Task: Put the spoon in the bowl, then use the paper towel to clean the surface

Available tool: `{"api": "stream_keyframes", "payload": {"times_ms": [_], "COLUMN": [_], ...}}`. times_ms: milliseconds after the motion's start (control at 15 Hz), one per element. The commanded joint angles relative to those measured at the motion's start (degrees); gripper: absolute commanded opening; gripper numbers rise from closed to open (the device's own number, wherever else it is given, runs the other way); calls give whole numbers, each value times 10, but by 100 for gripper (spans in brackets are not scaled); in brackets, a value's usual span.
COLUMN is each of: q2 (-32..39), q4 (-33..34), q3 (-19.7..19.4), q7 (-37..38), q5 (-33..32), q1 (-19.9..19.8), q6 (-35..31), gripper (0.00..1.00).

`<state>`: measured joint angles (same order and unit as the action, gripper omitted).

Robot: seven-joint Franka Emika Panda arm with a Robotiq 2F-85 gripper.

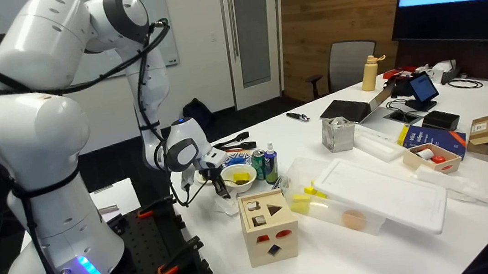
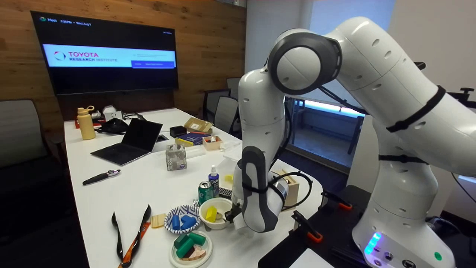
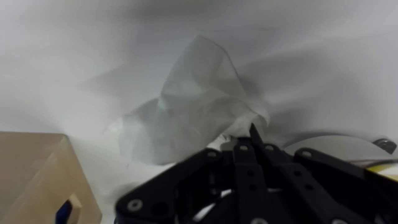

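Left to right in an exterior view: gripper (image 3: pixel 247 137) clenched, looks pinching towel (image 3: pixel 189 115), which is rumpled, on or just over tabletop (image 1: pixel 331 258), left and near of bowl (image 1: pixel 240 189). Apparent spoon (image 1: pixel 242 182) in bowl with yellow block (image 1: pixel 241 176). Cube (image 1: pixel 269 233) right, nearer. Step probably wiping: flatten towel, press lightly, short strokes, don't snag bowl or cube.

One white arm (image 1: pixel 45 49), banded with black straps (image 2: pixel 403 159). Base (image 1: pixel 68 249), broad, with blue light strip (image 1: pixel 89 267). Elbow (image 2: pixel 303 63), high and sharply bent, in both exterior views. Forearm (image 2: pixel 262 123), steep, nearly vertical. Wrist (image 2: pixel 260 203), low, below the forearm. Gripper (image 3: pixel 251 137), black, tilted downward; two fingers (image 3: pixel 244 158), side by side, tight together at the tips.
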<state>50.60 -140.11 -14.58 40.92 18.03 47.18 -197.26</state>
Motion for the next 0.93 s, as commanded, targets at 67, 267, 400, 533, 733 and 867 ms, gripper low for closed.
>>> {"api": "stream_keyframes", "payload": {"times_ms": [67, 267, 400, 533, 733, 867], "q2": [-45, -52, -47, -29, -5, -10], "q4": [-13, -26, -29, -30, -25, -21], "q3": [87, 33, -24, -81, -101, -61], "q7": [-70, -71, -52, -30, -14, -26], "q5": [24, 92, 111, 103, 89, 89], "q1": [-106, -44, 17, 73, 89, 43], "q6": [44, 117, 157, 184, 173, 137], "gripper": [0, 0, 0, 0, 0, 0]}}
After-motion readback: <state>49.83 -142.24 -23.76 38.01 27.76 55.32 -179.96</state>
